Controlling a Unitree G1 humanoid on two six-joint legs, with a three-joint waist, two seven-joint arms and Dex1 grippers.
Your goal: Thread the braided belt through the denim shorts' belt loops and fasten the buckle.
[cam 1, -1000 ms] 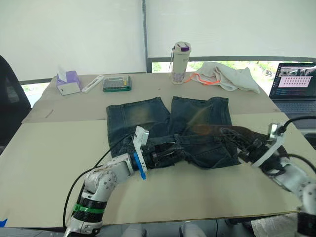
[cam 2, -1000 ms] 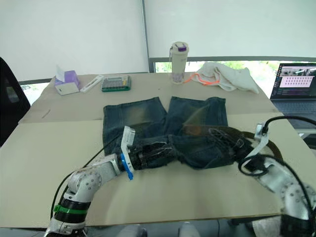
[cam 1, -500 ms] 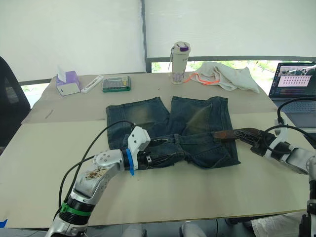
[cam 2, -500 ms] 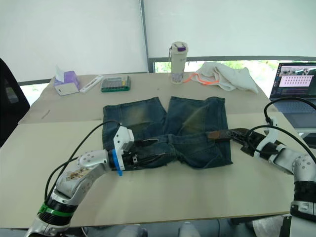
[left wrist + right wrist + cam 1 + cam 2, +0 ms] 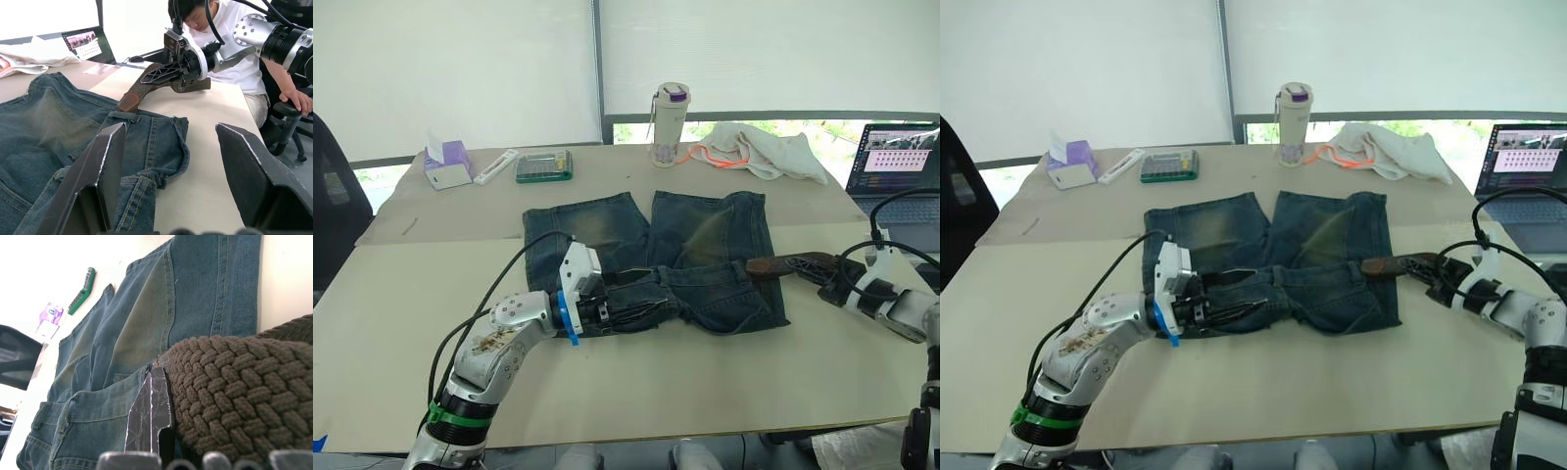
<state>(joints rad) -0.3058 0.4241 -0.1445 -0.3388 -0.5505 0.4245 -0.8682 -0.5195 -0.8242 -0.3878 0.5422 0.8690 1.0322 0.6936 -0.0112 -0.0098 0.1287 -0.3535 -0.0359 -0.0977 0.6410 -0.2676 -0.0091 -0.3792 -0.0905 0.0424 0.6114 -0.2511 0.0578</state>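
At lower left of the head view, the left gripper (image 5: 607,311) hovers above the waistband of the denim shorts (image 5: 705,245), fingers partly open and holding nothing. The shorts lie flat at mid-frame on the surface (image 5: 401,313), legs pointing up-frame. At right, the right gripper (image 5: 832,282) clamps the braided belt (image 5: 788,263), whose long axis runs sideways, tip just touching the shorts' right waist edge. Which belt loop it faces is probably the nearest, though unclear.
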